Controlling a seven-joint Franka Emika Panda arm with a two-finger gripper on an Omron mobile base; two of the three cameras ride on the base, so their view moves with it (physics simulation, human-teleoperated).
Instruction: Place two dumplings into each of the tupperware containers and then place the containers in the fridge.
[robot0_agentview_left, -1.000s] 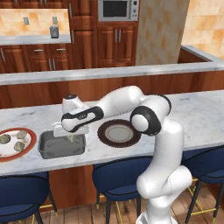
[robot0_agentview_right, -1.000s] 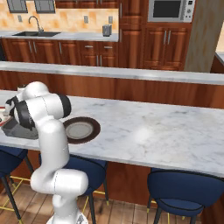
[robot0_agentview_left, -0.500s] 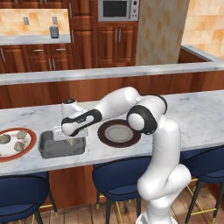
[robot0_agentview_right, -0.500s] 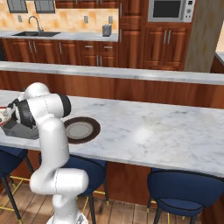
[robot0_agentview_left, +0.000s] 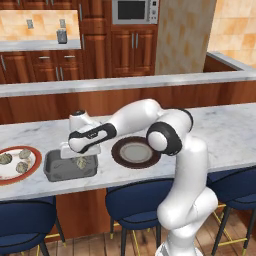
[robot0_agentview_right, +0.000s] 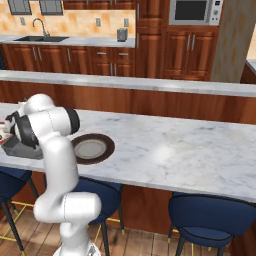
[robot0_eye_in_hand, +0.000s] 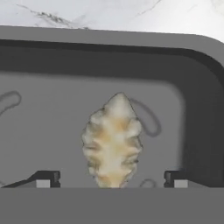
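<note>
Claw (robot0_eye_in_hand: 112, 177) spread apart above the dark grey container (robot0_agentview_left: 56, 170), dumpling (robot0_eye_in_hand: 112, 140) lying inside — first drop looks done; next, fetch another from the red-rimmed plate (robot0_agentview_left: 31, 172).

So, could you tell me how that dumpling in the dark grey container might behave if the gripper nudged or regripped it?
The dumpling looks lumpy and pleated, so probably soft and deformable. Its uneven, roundish shape may wobble rather than roll far; the dark grey container has walls that should stop it.

Dark grey tupperware container (robot0_agentview_left: 56, 172): on counter (robot0_agentview_left: 225, 125), holding one pale beige pleated dumpling (robot0_eye_in_hand: 113, 141). Three greyish dumplings (robot0_agentview_left: 6, 159) lie just left of it.
</note>
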